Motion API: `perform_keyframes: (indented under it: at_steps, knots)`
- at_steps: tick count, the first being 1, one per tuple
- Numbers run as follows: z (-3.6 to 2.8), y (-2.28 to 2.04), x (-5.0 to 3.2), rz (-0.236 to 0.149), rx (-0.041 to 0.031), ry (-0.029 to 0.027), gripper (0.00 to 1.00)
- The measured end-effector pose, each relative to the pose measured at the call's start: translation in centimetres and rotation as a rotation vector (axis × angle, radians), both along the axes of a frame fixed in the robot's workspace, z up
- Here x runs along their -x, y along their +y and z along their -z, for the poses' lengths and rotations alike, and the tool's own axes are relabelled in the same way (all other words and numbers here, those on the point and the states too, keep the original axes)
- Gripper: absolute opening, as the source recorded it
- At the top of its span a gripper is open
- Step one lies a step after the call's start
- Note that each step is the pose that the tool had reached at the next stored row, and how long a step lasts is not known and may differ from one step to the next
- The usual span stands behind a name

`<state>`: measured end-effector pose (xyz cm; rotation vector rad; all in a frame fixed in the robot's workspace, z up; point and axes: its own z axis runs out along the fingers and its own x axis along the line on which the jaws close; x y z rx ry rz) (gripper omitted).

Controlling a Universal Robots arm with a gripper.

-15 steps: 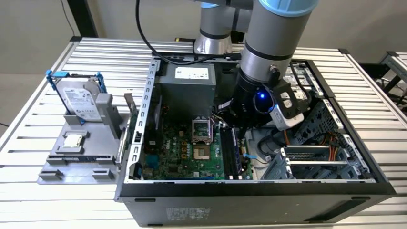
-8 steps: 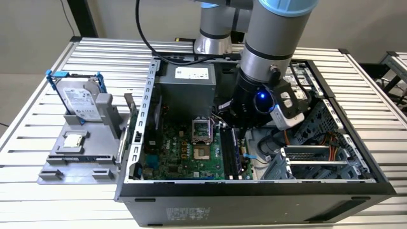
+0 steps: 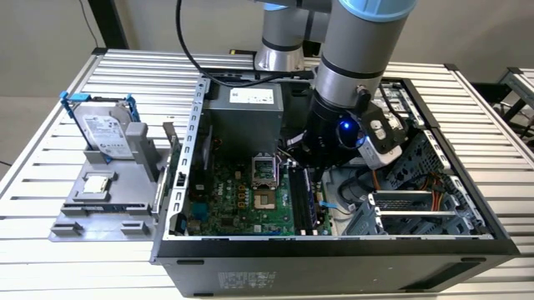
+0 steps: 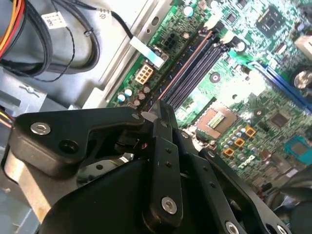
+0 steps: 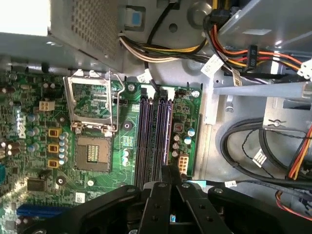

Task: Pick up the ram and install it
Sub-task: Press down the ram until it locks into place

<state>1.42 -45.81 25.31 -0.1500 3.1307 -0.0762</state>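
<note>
Gripper (image 5: 168, 170) fingers, matte black with small screws, were drawn together to a narrow point over the motherboard's long dark slots (image 5: 153, 131) in both wrist views (image 4: 160, 106); nothing showed between them.

At the exterior view's left, a grey moulded tray (image 3: 84, 228) on the ribbed metal table (image 3: 34, 187) held an upright silver hard drive (image 3: 107, 131) in a blue frame and a small square chip (image 3: 97, 183). A thin bluish strip along the tray's near edge looked like the ram (image 3: 109, 205), too slim to make out its chips. Further right stood the open black case (image 3: 334, 262) with its green motherboard (image 3: 242, 200). The arm (image 3: 351, 75) hid the fingertips there and part of the slots.
</note>
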Motion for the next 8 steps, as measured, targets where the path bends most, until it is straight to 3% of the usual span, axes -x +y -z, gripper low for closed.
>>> perform_keyframes:
  at_steps: [8]
  knots:
    - [0.00, 0.00, 0.00, -0.131, 0.0000, 0.0000, 0.00]
